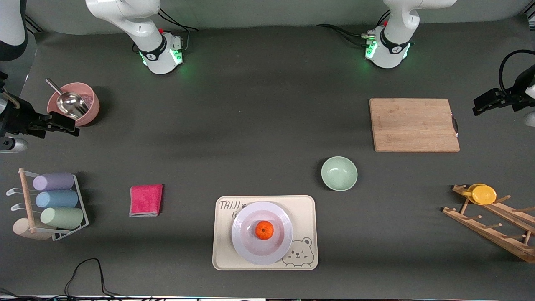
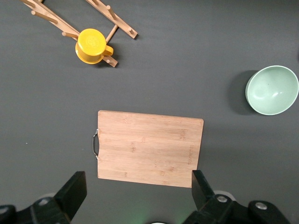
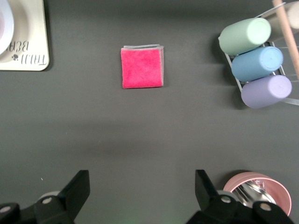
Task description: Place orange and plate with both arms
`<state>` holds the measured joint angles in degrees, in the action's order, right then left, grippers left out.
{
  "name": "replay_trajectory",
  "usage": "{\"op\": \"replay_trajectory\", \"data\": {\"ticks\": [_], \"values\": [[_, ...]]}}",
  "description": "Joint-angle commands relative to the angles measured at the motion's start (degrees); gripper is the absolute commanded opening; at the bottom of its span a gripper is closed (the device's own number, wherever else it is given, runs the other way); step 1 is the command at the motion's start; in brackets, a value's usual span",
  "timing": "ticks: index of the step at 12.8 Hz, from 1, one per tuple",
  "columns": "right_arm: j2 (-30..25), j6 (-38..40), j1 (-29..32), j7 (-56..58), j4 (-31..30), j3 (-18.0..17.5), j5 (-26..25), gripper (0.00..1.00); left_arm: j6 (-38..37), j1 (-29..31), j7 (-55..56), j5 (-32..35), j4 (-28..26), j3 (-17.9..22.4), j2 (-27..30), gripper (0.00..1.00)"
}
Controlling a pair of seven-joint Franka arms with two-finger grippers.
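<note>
Front view: the small bright-orange round orange sits in the middle of the round white shallow plate, which rests on the beige rectangular bear tray near the worktop's camera-side edge. Both arms wait at the worktop's ends.

Left wrist view: the left tool hangs with fingers apart over a wooden cutting board.

Right wrist view: the right tool hangs fingers apart over bare worktop near a pink folded cloth.

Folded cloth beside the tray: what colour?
Pink-red cloth, clearest in the right wrist view.

bear tray | green bowl | cutting board | pink cloth
</note>
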<state>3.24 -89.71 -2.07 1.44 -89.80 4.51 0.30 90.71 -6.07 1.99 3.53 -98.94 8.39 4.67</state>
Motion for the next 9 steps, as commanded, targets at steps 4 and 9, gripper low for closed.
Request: {"op": "replay_trajectory", "data": {"ticks": [4,9], "values": [[-1.0,1.3,0.3,-3.5,1.6,0.2,-1.7,1.0,1.1,-1.0,-0.6,-0.7,-1.1,0.8,1.5,1.0],[-1.1,1.3,0.3,-3.7,1.6,0.8,-1.8,1.0,1.1,-1.0,-0.6,-0.7,-0.9,0.8,1.6,1.0]]}}
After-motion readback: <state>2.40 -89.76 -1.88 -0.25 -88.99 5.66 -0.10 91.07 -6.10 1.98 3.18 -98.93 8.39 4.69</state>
